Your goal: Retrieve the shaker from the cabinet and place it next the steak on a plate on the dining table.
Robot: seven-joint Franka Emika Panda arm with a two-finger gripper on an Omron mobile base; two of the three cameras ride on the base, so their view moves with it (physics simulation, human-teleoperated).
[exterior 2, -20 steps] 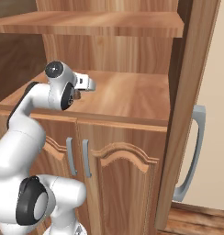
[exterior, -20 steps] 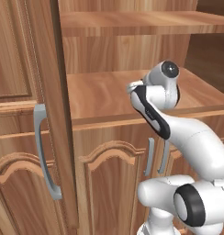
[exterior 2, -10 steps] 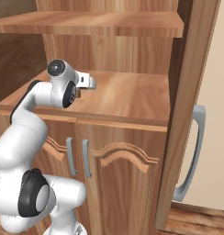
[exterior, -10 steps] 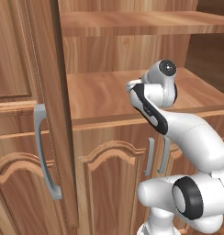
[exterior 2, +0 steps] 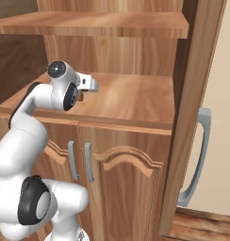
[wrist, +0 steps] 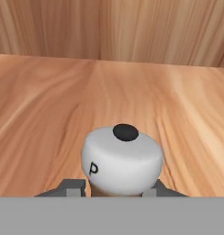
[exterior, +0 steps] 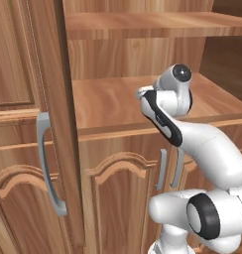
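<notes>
Since the earlier frames our pincer point(wrist: 114, 192) has drawn in from wide; we now see its tips pressed against both sides of the shaker point(wrist: 121, 159), so we judge it gripped. The shaker stands upright directly between the tips, long axis vertical, pale top with a dark spot toward us, resting on the shelf point(exterior: 113, 101) of the cabinet point(exterior 2: 135, 141). Beyond it lies bare shelf, then the back wall; lifting straight out looks clear.

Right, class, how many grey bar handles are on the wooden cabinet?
4: two short handles on the arched lower doors, a long handle on the left open door, another on the right one. Others may be hidden.
</notes>
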